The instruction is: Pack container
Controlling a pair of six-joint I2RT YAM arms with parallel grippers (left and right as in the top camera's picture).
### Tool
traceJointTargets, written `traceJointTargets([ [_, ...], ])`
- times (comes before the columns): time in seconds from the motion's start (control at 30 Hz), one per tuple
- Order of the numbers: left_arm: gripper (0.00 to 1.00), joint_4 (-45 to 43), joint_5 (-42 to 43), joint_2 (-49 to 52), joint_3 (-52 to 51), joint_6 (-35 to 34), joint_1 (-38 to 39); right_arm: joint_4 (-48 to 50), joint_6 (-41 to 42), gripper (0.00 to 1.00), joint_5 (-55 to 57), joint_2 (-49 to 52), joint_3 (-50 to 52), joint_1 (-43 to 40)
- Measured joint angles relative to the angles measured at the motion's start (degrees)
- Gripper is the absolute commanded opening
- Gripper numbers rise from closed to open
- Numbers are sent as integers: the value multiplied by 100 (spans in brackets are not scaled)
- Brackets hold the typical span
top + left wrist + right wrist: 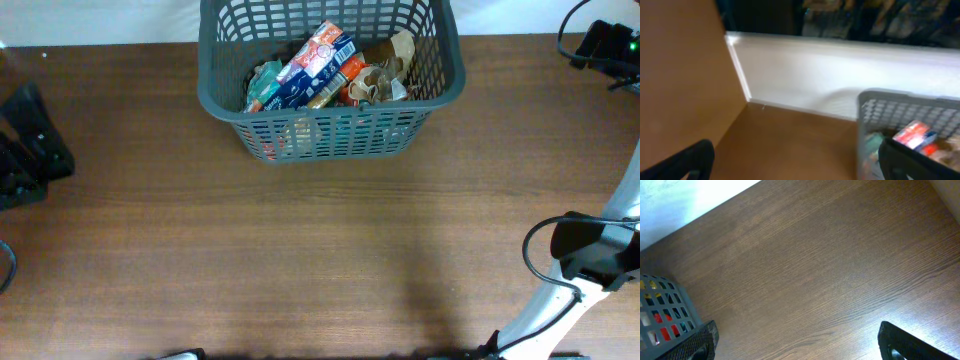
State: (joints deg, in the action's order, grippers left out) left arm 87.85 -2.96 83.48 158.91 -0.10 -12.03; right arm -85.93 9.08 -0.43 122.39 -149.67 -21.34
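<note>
The container (330, 135), a big dark grey basket with slotted sides, stood at the far edge of the wooden table (320, 260), about midway across it. It already held a heap of goods: a blue-and-white packet (315, 65) lying slantwise on top, an orange packet (347, 78) beside it, a teal wrapper (264, 88) toward the left wall and some crumpled brown wrappers (388, 62) toward the right. Neither arm was near it. The left claw (795, 161) sat off at the left edge of the table, well apart from the basket, its two dark fingers (687, 162) spread wide with nothing between them but bare tabletop. From its own camera the container showed ahead and to the right, one grey corner with a red-and-blue packet inside, partly covered in that view by the right-hand finger. A white panel (840, 75) ran behind it. The right claw (797, 342) hung over the far right part of the table, also well apart from the basket, on the end of a white arm link (535, 315). Its fingers (900, 342) too stood wide apart and held nothing. From its camera only one lower corner of the container came into view at the left edge, red and yellow showing through the slots, with plain wood grain filling most of the rest.
</note>
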Motion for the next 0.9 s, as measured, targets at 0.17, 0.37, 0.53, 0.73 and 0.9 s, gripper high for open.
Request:
traceJointTargets([
  [0.17, 99, -1631, 549, -1139, -1626, -7, 39, 0, 0, 99, 0, 0, 2, 0],
  [0.37, 99, -3624, 774, -2817, -4253, -22, 149, 0, 0, 99, 0, 0, 2, 0],
  [0.53, 99, -4658, 848, -3781, -6310, -20, 304, 0, -2, 99, -2, 0, 2, 0],
  [0.73, 99, -5630, 863, -4271, -8067, -20, 774, 0, 0, 99, 2, 0, 0, 0],
  [0.9, 99, -6867, 866, -4791, -9621, -20, 1222, 0, -2, 99, 2, 0, 0, 0],
])
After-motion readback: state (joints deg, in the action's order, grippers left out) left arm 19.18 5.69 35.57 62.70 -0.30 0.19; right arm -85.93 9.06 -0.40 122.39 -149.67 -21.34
